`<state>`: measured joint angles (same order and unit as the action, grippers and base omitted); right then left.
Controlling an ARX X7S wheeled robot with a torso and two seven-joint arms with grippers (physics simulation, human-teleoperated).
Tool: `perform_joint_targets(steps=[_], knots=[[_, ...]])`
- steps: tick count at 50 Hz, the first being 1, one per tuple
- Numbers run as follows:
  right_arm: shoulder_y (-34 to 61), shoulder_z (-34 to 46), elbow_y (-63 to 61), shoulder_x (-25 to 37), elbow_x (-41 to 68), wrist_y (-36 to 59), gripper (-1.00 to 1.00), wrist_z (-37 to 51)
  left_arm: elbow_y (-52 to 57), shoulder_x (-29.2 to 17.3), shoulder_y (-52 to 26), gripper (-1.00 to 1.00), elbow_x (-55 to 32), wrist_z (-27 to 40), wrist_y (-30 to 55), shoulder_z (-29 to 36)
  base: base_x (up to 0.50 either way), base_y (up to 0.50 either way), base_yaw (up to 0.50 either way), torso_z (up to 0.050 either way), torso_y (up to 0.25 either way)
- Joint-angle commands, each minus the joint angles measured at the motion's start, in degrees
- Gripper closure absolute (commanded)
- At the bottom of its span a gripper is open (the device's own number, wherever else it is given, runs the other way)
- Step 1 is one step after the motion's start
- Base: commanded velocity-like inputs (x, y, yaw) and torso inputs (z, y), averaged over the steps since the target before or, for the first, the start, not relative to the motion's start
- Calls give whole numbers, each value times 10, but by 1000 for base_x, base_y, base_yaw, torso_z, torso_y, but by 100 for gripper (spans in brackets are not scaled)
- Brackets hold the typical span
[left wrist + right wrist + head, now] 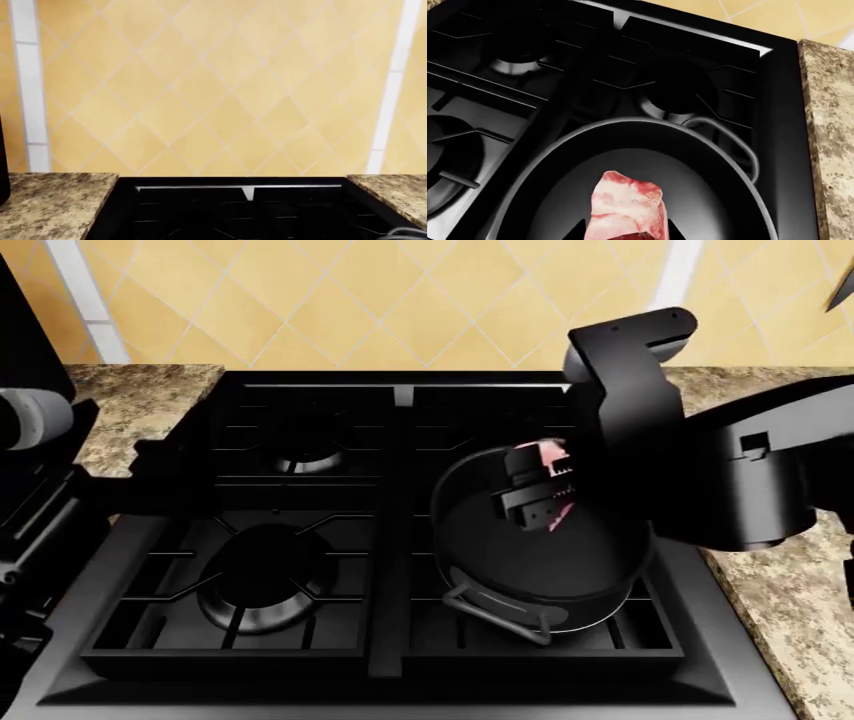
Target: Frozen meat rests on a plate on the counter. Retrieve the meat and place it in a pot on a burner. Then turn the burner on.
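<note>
- The right gripper (538,492) hangs over the pot (541,585) on the front right burner, pinching the meat (626,205).
- The step in hand looks like the drop: next, spread the jaws so the meat falls inside, then turn to the burner knob.
- The left gripper is at the left edge of the head view; I cannot tell its state.

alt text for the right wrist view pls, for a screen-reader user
A pink-red marbled chunk of frozen meat hangs in the right claw over the open dark pot, which sits on a black gas stove. Speckled granite counter borders the stove.
</note>
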<state>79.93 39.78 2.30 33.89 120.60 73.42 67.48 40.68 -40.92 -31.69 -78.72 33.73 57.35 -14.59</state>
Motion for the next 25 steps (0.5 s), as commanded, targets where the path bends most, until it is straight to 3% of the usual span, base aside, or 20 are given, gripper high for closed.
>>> perform_joint_targets(steps=[1, 25], knots=[[-13, -3, 14, -8, -52, 7, 100, -44, 2, -2, 10, -100, 3, 0, -4, -4, 0, 0, 0, 0, 0], [-48, 4, 20, -10, -161, -13, 100, -123, 12, -9, 25, -100, -5, 9, -9, -13, 0, 0, 0, 0, 0]])
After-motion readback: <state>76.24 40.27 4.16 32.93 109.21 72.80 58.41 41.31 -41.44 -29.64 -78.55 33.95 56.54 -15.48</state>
